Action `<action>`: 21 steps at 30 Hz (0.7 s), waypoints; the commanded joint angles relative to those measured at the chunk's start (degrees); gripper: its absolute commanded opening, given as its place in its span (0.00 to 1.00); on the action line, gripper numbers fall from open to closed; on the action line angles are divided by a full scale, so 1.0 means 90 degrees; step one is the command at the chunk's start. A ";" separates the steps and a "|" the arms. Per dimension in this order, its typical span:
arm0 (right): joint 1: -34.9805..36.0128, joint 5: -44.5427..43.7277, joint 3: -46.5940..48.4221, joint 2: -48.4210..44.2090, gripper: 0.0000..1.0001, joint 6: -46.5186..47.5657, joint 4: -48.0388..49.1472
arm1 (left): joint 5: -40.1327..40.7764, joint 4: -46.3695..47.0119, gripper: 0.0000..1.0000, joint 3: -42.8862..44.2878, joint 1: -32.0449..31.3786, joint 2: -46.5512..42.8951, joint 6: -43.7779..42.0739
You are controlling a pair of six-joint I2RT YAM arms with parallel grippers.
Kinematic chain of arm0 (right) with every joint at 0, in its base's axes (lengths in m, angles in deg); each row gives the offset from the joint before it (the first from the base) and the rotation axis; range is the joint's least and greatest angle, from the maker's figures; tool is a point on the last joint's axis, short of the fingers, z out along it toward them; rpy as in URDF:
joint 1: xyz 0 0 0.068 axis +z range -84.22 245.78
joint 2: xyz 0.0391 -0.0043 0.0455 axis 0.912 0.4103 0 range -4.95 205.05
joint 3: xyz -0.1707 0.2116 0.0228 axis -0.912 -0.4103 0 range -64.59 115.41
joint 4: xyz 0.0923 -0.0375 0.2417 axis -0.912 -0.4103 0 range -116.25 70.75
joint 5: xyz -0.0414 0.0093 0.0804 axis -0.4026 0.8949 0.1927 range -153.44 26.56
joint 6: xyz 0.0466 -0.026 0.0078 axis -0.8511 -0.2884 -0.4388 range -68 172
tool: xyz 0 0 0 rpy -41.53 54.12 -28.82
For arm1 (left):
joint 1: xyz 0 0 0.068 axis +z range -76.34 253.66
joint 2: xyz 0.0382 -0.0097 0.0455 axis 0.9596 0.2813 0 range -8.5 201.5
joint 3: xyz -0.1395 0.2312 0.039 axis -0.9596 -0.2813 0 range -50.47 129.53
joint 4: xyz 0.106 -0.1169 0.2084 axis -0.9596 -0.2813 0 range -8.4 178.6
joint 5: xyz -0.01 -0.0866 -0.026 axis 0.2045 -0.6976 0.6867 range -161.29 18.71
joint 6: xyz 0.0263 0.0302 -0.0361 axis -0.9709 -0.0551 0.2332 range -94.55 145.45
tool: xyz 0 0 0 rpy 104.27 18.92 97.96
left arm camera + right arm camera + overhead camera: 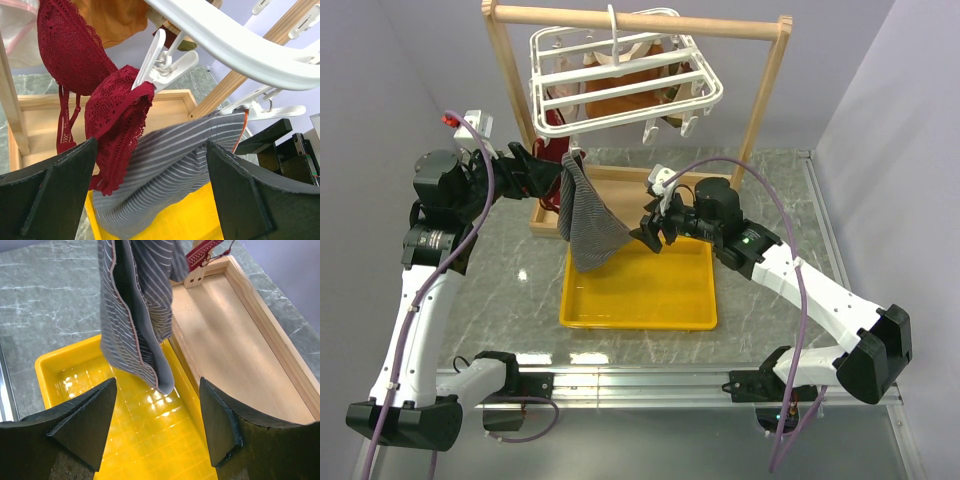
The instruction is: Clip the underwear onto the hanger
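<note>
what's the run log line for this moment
grey striped cloth underwear: hanging from white plastic grid hanger, above yellow tray | left gripper: open | right gripper: open, near hem

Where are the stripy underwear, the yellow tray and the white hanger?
underwear (588,225): top view, middle of the hanging cloth.
tray (650,295): top view, bare yellow floor.
hanger (235,45): left wrist view, thick white rim bar.
</note>
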 commanded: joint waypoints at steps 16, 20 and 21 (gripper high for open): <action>-0.0512 0.0178 -0.0029 -0.0639 0.71 -0.0418 0.0056 | -0.0477 -0.0185 0.95 0.0416 0.0045 -0.0276 0.0003; -0.0687 0.0207 -0.0029 -0.0795 0.71 -0.0516 0.0065 | -0.0458 -0.0362 0.95 0.0524 0.0044 -0.0345 -0.0007; -0.0708 0.0217 -0.0039 -0.0854 0.71 -0.0564 0.0085 | -0.0458 -0.0343 0.95 0.0504 0.0044 -0.0422 0.0022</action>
